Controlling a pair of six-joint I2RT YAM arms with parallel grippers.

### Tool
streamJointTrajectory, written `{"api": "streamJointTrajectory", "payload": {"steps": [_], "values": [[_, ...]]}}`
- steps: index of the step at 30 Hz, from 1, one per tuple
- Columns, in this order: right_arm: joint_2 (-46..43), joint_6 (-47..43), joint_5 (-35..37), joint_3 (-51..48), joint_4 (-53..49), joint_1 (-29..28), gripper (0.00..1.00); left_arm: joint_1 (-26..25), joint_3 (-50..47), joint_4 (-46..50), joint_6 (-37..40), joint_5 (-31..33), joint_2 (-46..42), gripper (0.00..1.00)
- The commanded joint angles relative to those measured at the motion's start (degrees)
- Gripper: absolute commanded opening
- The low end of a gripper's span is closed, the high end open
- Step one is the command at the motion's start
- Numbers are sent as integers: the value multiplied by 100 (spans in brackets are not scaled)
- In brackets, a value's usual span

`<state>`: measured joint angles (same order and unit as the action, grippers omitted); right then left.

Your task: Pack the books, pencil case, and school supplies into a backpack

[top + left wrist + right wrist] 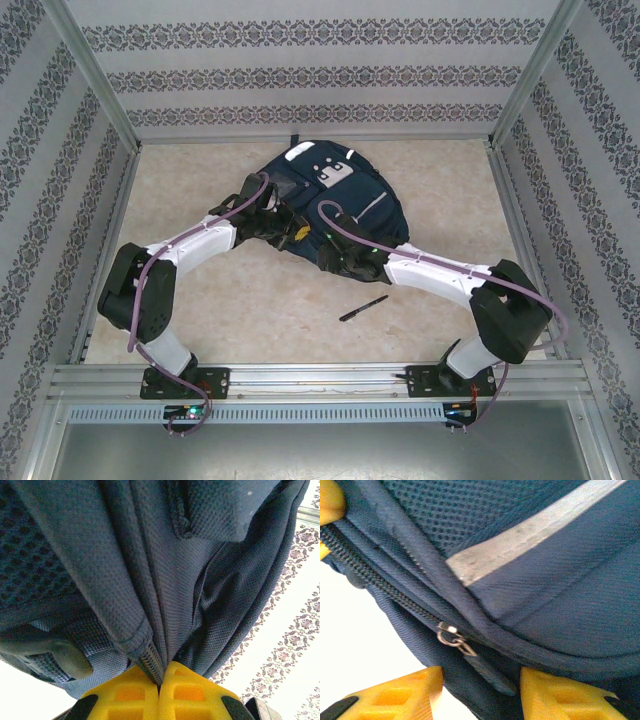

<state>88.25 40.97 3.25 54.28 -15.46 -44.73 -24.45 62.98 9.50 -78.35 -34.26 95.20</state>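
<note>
A large navy-blue fabric backpack [360,190] lies flat on the far middle of the beige mottled tabletop [250,310], with both arms reaching in to its near edge. From above it shows white patches near its far end and a thin white trim stripe across the front. In the wrist views the cloth is finely woven, with panels of open mesh. A pale grey-white stripe [530,535] runs diagonally over one panel.

The left gripper [160,690] is at the bag's near left side. Its yellow fingers [130,695] are pressed together on a fold of the backpack [200,580], right where a dark zipper [150,662] runs down into them.

The right gripper [480,692] is at the near right edge. Its jaws stand partway apart with the bag's zippered rim between them. Cloth reaches both fingers [560,692], but whether they pinch it I cannot tell.

A slim black pen [363,308] lies slanted on the bare table nearer the arm bases, well apart from the bag.

A small silver metal zipper pull [452,639] hangs from the rim's dark zipper track [380,580].
</note>
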Motion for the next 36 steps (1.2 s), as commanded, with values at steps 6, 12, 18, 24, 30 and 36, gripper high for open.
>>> {"api": "streamJointTrajectory", "payload": {"steps": [6, 12, 18, 24, 30, 36], "values": [[-103, -303, -579, -283, 1169, 117, 35, -210, 43, -351, -207, -397, -21, 0], [-349, -299, -886, -655, 1674, 209, 34, -205, 17, -364, -189, -401, -11, 0], [-270, -212, -1017, -750, 1712, 443, 26, -207, 58, -398, -185, -484, 43, 0], [44, -177, -1344, -644, 1929, 593, 25, -198, 99, -401, -182, -522, 84, 0], [311, 136, -1079, -439, 1998, 642, 12, -192, 111, -362, -129, -532, 69, 0], [97, 641, -353, -553, 1515, 679, 0, -81, 48, -327, 18, -513, 87, 0]]}}
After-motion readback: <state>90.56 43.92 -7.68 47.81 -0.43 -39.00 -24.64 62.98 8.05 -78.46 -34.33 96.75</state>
